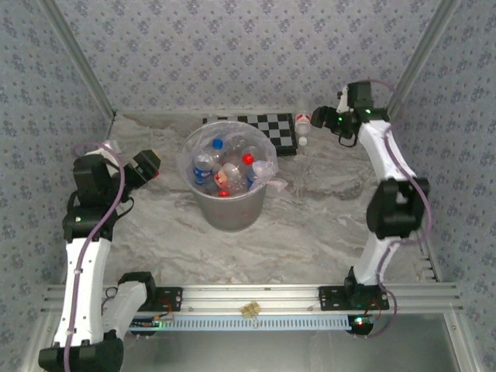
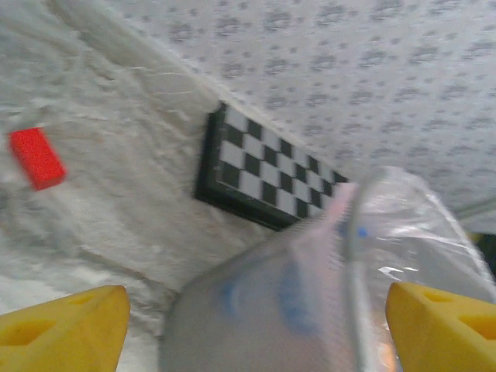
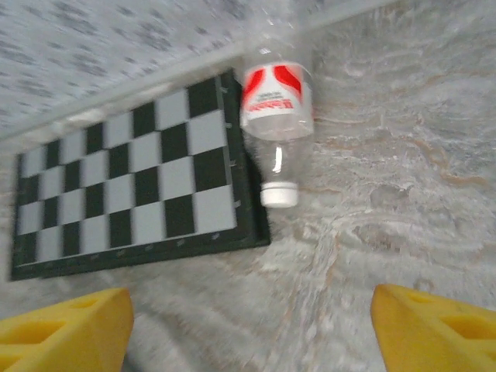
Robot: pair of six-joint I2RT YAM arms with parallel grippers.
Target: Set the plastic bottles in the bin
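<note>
- Progress is looking close to done, by my reading: the plastic bottles (image 1: 225,167) are piling up inside the bin (image 1: 232,213), which is standing at the middle of the table (image 1: 310,232). One loose bottle (image 1: 302,129) is lying outside it.
- That loose bottle is lying on its side at about 2 o'clock from the bin, hard against the right edge of the checkerboard (image 1: 260,128). Whether it is touching the board I cannot tell. In the right wrist view its white cap (image 3: 279,194) is pointing toward 6 o'clock, at the camera.
- The right claw (image 1: 319,118) is hovering near the loose bottle, its yellow fingers (image 3: 70,325) spreading wide with nothing between them. That width is probably meant to straddle the bottle's body. The fingers are sitting at 3 and 9 o'clock of the bottle's long axis, so closing should squeeze it across its width.
- The checkerboard's raised edge on the 9 o'clock side may be crowding one finger's path. A round, slick bottle could also roll away if nudged.
- The left claw (image 1: 146,167) is hanging at 9 o'clock of the bin, apart from it, with its fingers (image 2: 62,325) wide and empty. The bin's bag-lined wall is showing ahead of them. It appears to be keeping clear, since no bottle is lying on its side of the table.
- The bin's clear bag (image 1: 271,184) is folding over the rim, leaving the mouth open for a drop from above.
</note>
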